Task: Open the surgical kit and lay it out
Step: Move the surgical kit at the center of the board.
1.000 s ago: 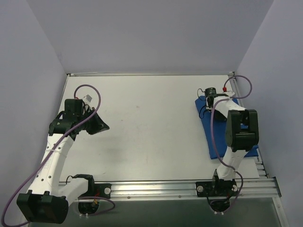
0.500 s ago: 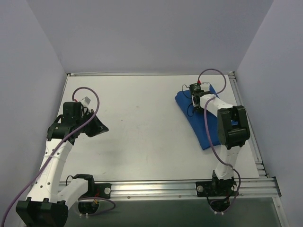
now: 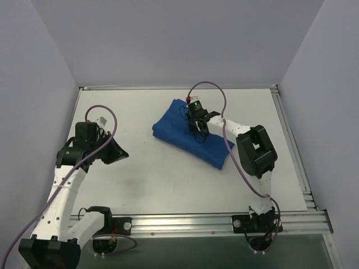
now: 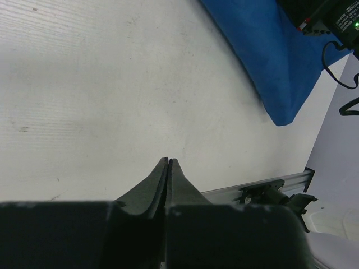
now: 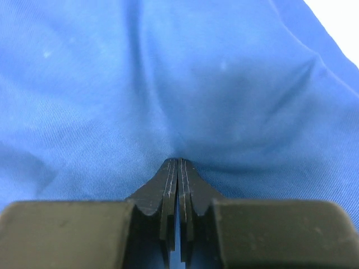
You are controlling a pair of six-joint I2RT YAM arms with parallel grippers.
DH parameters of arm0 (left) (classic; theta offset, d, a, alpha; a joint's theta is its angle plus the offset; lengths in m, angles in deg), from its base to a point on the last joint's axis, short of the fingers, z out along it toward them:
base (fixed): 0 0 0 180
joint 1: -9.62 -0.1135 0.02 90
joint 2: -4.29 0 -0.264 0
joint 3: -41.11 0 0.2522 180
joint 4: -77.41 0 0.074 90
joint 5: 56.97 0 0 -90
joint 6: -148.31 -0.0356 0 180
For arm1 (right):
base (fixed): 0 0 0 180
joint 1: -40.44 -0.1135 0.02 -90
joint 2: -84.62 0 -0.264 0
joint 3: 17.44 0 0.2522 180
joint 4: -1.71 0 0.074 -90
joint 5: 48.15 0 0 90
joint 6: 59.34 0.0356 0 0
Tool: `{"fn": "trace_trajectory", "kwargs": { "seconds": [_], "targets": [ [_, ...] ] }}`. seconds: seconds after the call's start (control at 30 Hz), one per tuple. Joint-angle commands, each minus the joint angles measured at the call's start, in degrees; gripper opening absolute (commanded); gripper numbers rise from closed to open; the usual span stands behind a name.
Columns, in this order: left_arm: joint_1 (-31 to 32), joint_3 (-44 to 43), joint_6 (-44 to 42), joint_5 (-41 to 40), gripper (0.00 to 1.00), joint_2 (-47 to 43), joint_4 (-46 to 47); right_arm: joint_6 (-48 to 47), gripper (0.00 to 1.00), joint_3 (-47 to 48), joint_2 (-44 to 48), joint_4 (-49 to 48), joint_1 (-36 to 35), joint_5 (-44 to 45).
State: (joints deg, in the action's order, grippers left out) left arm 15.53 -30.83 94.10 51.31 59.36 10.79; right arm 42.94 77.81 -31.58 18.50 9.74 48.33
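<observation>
Pinching blue cloth of the kit (image 3: 171, 126), your right gripper (image 5: 178, 163) is clamped tight.
Kit lies wrapped around the tabletop's (image 3: 151, 185) middle; your left gripper (image 4: 169, 162) hangs closed, empty, near the left edge.

Bright, even light; soft shadows crease the drape (image 5: 168, 84), its weave in focus.

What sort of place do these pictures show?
Likely a lab robot test cell: a white table boxed in by plain walls, left arm and right arm bolted to an aluminium rail, plus a blue drape.
</observation>
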Motion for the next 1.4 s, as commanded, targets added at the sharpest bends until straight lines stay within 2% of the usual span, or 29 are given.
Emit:
{"fn": "trace_trajectory", "kwargs": {
  "seconds": [0.0, 0.03, 0.07, 0.17, 0.23, 0.3, 0.4, 0.47, 0.73, 0.93, 1.03, 1.2, 1.37],
  "targets": [
    [0.3, 0.1, 1.6, 1.0, 0.03, 1.9, 1.0, 6.2, 0.03, 0.2, -1.3, 6.7, 0.6, -9.1],
    [0.8, 0.3, 2.2, 1.7, 0.03, 3.0, 1.6, 6.5, 0.06, 1.6, 0.4, 7.0, 0.6, -9.0],
    [1.4, 0.7, 2.7, 2.1, 0.03, 3.6, 3.4, 7.6, 0.19, 2.3, 1.5, 7.9, 0.7, -8.3],
    [5.3, 1.3, 6.0, 1.7, 0.02, 7.4, 7.1, 9.0, 0.40, 5.6, 5.4, 9.5, 2.7, -6.7],
    [8.1, 1.0, 9.5, 1.0, 0.02, 11.9, 9.3, 10.2, 0.45, 6.9, 6.9, 9.4, 7.0, -6.7],
    [12.8, 0.3, 13.8, -0.9, 0.02, 15.2, 12.6, 10.9, 0.43, 9.0, 6.6, 8.3, 10.7, -7.6],
    [16.3, -1.4, 19.5, -2.3, 0.02, 22.3, 16.7, 10.3, 0.14, 13.9, 3.2, 8.9, 17.3, -7.2],
    [17.5, -4.4, 21.8, -3.2, 0.02, 27.9, 18.0, 9.6, 0.00, 16.1, 0.1, 8.6, 20.9, -7.6],
    [20.2, -15.1, 28.9, -1.7, 0.02, 48.2, 22.1, 6.4, 0.00, 25.6, -11.5, 9.5, 25.8, -14.8],
    [20.1, -25.0, 27.1, -2.2, 0.02, 58.9, 19.1, 8.3, 0.00, 23.8, -13.9, 8.8, 27.2, -19.6],
    [19.9, -29.7, 25.2, -1.9, 0.02, 63.0, 17.4, 9.0, 0.00, 20.2, -12.9, 8.4, 27.2, -20.9],
    [19.1, -38.5, 20.5, -2.2, 0.02, 69.6, 13.1, 11.5, 0.00, 8.2, -7.9, 6.1, 27.0, -24.2],
    [17.6, -52.6, 14.1, -2.8, 0.02, 76.0, 7.2, 10.3, 0.00, -1.4, -2.5, 5.0, 27.4, -25.3]
  ]
}}
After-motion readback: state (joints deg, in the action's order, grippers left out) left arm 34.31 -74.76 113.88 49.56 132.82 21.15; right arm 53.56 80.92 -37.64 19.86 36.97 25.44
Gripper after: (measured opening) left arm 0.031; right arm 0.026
